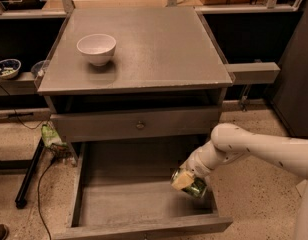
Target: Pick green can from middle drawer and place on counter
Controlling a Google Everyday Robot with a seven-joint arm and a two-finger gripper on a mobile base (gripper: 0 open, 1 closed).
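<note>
One hand (185, 181) clamps the tilted green can (198, 189) at the right of the middle drawer (129, 206). Bring it nearer, then up onto the desk (159, 49).

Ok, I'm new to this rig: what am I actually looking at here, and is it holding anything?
There is one camera, looking down at a grey cabinet from the front. The smooth white limb coming in from the right is the robot's single arm. It ends in a two-finger claw. The claw is at the right side of the open middle drawer and is closed on the green can, which is tilted. Above that is a shut drawer front with a small knob. On the counter, a white bowl stands towards the back left. The can is not yet on the counter.
</note>
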